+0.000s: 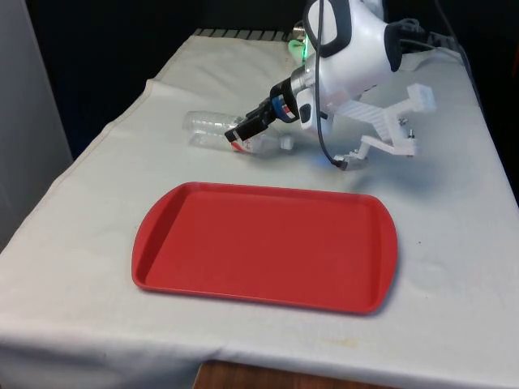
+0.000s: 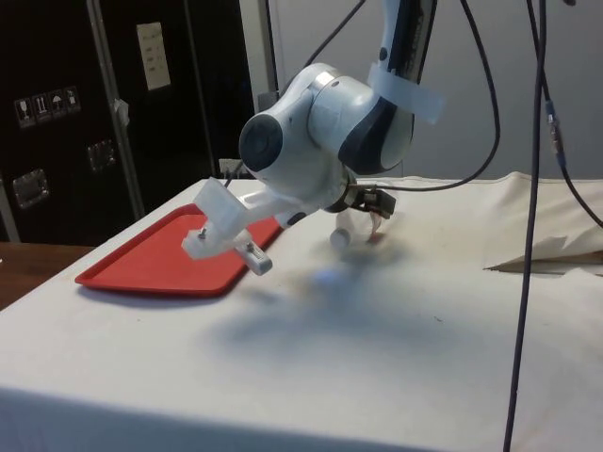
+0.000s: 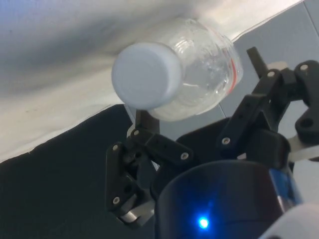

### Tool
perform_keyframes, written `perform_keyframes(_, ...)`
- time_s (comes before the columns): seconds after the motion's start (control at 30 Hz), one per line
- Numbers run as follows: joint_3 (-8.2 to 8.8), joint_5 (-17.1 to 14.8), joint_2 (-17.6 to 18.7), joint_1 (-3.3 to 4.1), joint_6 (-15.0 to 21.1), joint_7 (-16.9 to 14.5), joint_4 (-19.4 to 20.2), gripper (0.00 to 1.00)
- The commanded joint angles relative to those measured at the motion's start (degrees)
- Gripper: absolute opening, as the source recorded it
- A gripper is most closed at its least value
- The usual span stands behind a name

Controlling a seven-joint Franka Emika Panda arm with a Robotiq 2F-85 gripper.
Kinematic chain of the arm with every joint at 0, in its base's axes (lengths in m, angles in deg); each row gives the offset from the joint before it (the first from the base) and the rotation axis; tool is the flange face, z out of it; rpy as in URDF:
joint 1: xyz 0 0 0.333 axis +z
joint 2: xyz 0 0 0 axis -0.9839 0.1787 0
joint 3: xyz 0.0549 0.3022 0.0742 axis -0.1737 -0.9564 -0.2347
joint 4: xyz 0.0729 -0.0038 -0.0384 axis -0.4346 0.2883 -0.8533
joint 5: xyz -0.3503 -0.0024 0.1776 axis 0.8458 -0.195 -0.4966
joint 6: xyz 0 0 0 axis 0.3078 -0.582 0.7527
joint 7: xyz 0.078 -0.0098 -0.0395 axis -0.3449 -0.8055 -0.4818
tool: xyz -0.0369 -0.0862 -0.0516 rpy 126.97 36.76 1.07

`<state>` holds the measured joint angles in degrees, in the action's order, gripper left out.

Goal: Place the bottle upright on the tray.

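- Pincer (image 1: pixel 243 130) was at the clear plastic bottle (image 1: pixel 212 128), which lay on its side on the worktop (image 1: pixel 454 243) just beyond the far edge of the red tray (image 1: pixel 268 247); its fingers (image 3: pixel 142 122) stood on either side of the bottle's body, near the neck, and were open, not yet closed against it
- Bottle appeared to rest on the white cloth, with its white cap (image 3: pixel 146 74) pointing towards the front view's right and a red band of label beside the fingers
- Step in hand, as I judged it, was the grasp itself; lifting, turning and placing were not yet done, and the tray was bare
- Next move would call for a secure grip, a lift off the cloth, a turn to bring the bottle vertical, then a carry over the tray's far rim and a gentle set-down on its base
- Front view gave the bottle's place against the tray, which the wrist view lacked
- Wrist view showed the cap and the fingers flanking the body from close by
- Side view had the arm's bulk covering most of the bottle, with the tray (image 2: pixel 151 264) behind
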<state>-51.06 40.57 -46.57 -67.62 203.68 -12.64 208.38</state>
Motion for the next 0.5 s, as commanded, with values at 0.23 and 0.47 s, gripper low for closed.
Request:
perform_keyframes(0.23,-0.40,0.29,0.23,0.34,-0.06,1.89,-0.17,1.00)
perform_keyframes(0.47,-1.09,0.23,0.17,0.46,-0.69,2.92,-0.29,1.00)
